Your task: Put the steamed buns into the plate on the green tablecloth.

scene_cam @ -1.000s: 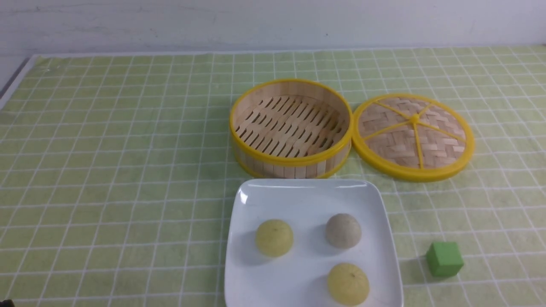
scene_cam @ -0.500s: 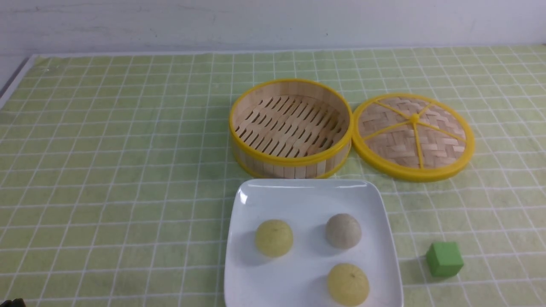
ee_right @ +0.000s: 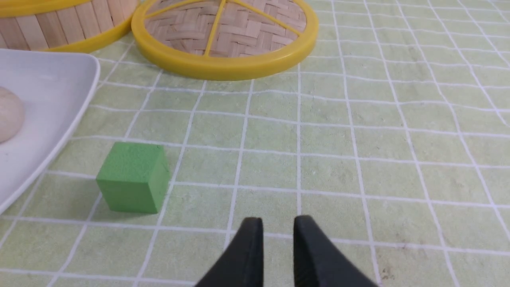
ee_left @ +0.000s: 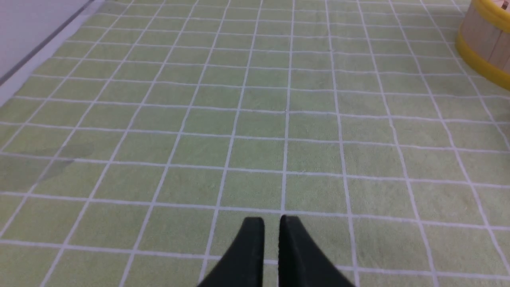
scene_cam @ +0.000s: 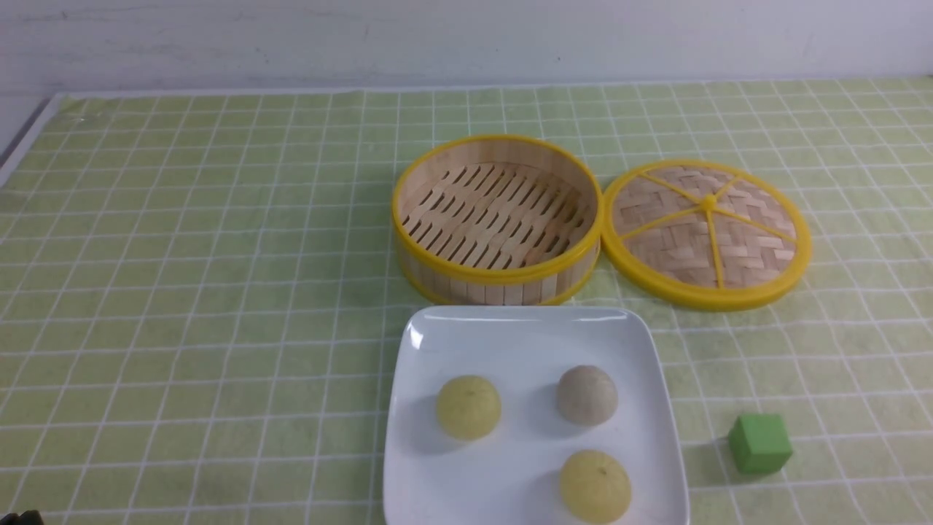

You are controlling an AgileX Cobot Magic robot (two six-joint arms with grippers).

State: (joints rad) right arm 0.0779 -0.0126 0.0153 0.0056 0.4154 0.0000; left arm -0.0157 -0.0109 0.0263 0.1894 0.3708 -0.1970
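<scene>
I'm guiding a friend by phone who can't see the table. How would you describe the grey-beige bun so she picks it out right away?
Find the white square plate on the green checked tablecloth, just in front of the bamboo steamer basket. Three buns sit on it; the grey-beige bun is the one nearest the basket, on the side toward the green cube. The other two buns are pale yellow.

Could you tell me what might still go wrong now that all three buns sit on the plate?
One yellow bun sits close to the near rim of the plate, so a nudge to the plate might roll it off. The green cube lies just ahead of the right gripper, which could knock it if the arm swings towards the plate. The steamer lid rests against the basket and may shift if the basket is moved.
</scene>
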